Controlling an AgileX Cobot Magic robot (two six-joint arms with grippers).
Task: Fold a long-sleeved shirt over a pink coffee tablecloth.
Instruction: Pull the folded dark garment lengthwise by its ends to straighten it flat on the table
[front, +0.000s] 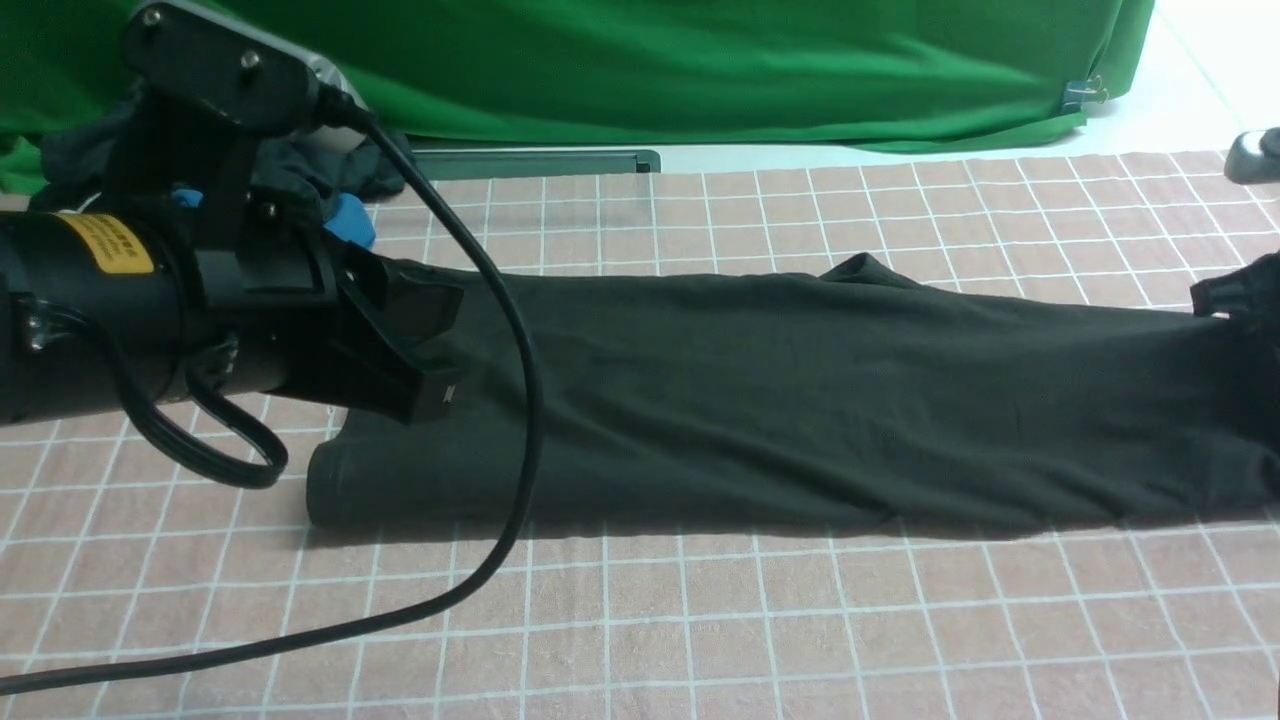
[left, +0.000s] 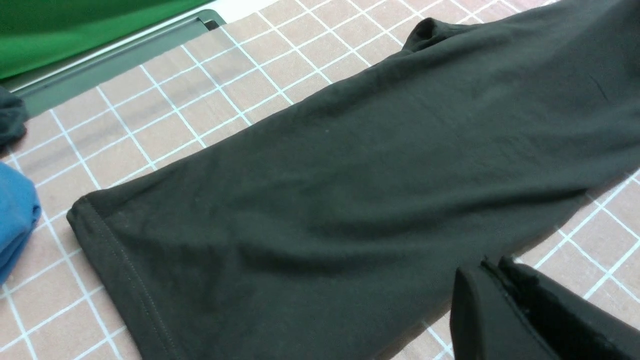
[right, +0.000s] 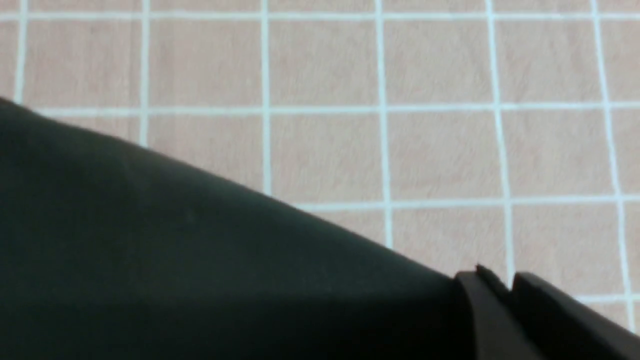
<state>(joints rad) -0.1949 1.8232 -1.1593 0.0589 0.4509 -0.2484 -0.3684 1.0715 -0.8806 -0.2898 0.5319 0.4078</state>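
Black shirt folded into a long band on the grid cloth, both hands closed.

The long-sleeved shirt (front: 760, 400) lies as a narrow strip running left to right across the pink coffee tablecloth (front: 760, 620) on the worktop. The left hand (left: 492, 267) hangs over the shirt's left end near its front edge, its jaws pressed together with no fabric seen between them. The right hand (right: 507, 282) is also closed, right at the shirt's edge at the far right end; whether it pinches cloth cannot be told. A blue garment (front: 350, 218) sits behind the left arm.
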